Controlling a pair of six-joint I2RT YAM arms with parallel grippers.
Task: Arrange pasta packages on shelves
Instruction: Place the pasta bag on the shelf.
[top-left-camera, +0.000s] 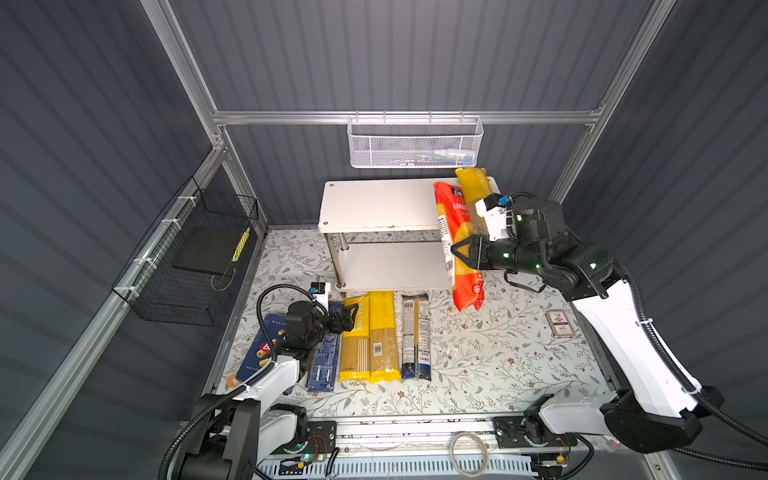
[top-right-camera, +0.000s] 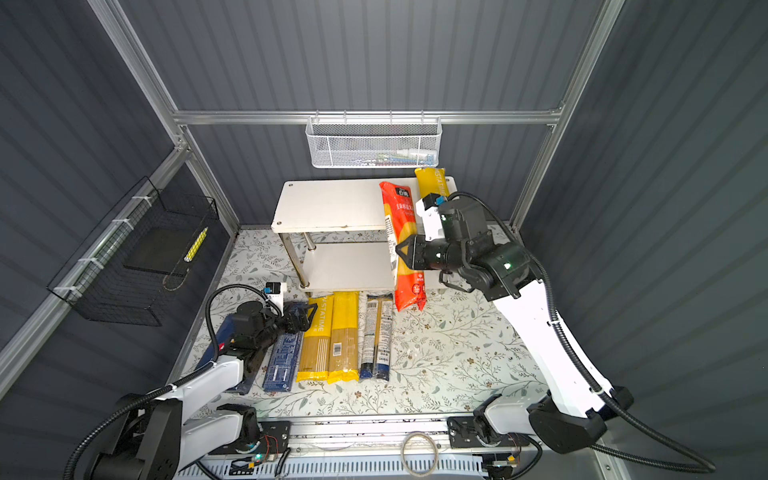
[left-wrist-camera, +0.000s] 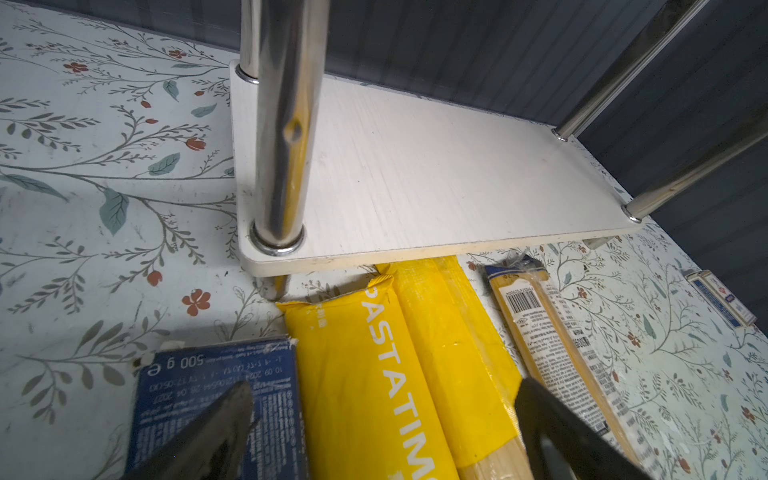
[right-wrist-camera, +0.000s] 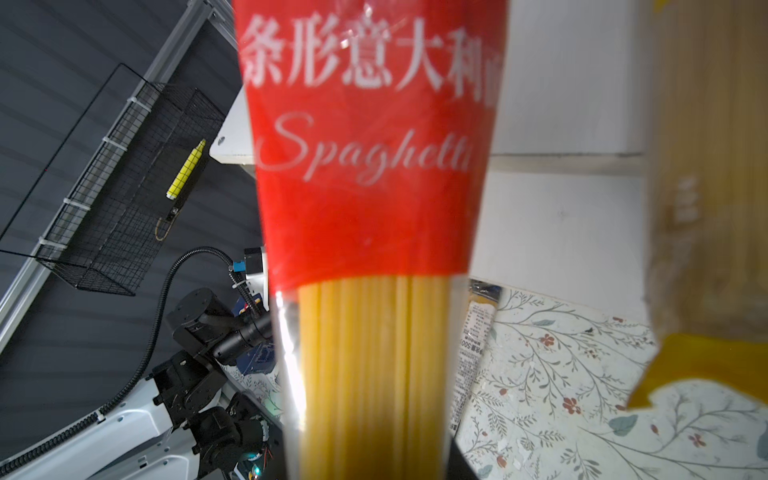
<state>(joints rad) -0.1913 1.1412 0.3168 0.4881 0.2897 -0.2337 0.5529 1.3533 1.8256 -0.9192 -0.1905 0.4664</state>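
The shelves are standing at the back of the flowered table. The upper yellow bag is lying on the right end of the top board.

In front of the shelves the other packages are lying flat in a row. The wide blue Barilla box is lying under my left arm. Then come the narrow blue box, the left yellow bag, the right yellow bag and the grey-and-dark-blue bag.

I am holding the red spaghetti bag with my right gripper, which is clamped around its middle. The bag is tilting. Its far end is over the top board, just beside the upper yellow bag, and its near end is hanging in front of the shelves.

My left gripper is hovering with its jaws wide apart above the narrow blue box and the left yellow bag, gripping nothing.

The small card is lying alone near my right arm.
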